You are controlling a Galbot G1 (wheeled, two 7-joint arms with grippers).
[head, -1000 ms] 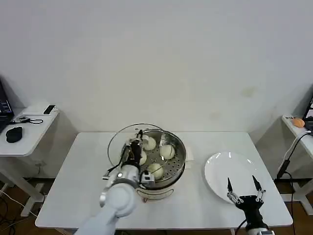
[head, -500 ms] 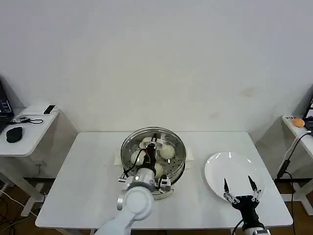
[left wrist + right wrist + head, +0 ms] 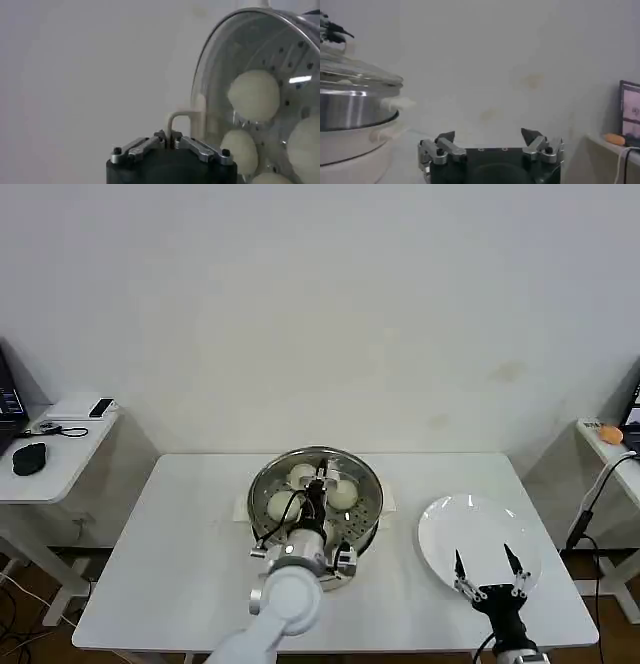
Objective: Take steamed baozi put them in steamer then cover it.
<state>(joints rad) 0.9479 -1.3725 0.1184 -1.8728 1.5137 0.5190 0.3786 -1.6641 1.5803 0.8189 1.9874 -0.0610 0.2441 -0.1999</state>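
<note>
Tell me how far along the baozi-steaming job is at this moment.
Done: the baozi sit on the perforated tray in the steamer, and the white plate holds none. In hand: the left claw is shut on the glass cover's handle, the cover on the steamer. Left: release it. The right claw hangs open over the plate.

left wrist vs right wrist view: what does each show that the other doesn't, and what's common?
Left wrist view alone: baozi seen through the glass on the perforated tray.

Right wrist view alone: the right tool open and holding nothing, the steamer's steel wall and white base from the side, and a side table with an orange object.

Both: the left tool at the cover's handle, the cover over the steamer, and the plain wall behind.
</note>
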